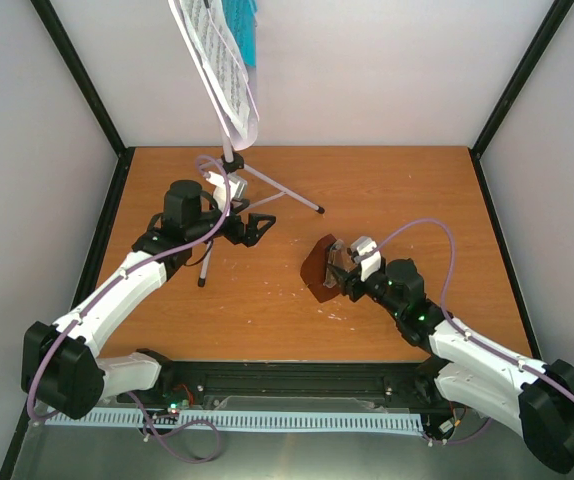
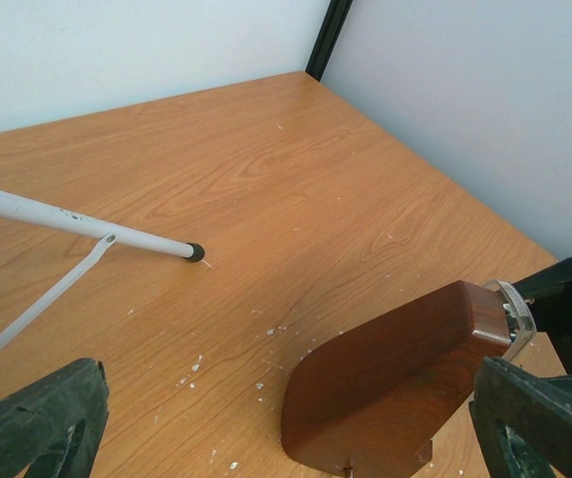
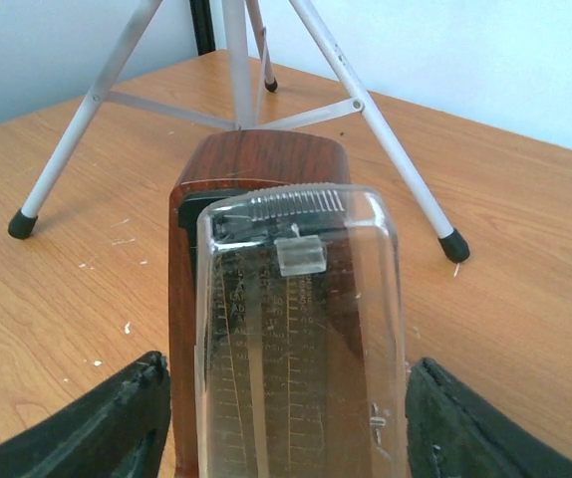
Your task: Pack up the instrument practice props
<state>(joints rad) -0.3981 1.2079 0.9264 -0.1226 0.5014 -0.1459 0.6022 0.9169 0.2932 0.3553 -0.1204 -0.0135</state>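
My right tool point(image 1: 340, 268) straddles the brown metronome point(image 1: 319, 268), with a finger close along each side of its clear cover. I cannot tell whether they press it. The metronome sits upright on the desk point(image 1: 407, 210), right of the middle. My left tool point(image 1: 255, 228) stands wide open, holding nothing, beside the tripod legs of the music stand point(image 1: 287, 190). The stand carries the sheet music point(image 1: 217, 60) and the teal booklet point(image 1: 243, 30) at the back.

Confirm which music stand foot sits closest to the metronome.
The black-tipped foot on the leg splayed to the right, just beyond the metronome. The other foot seen from above sits well to the left of it.
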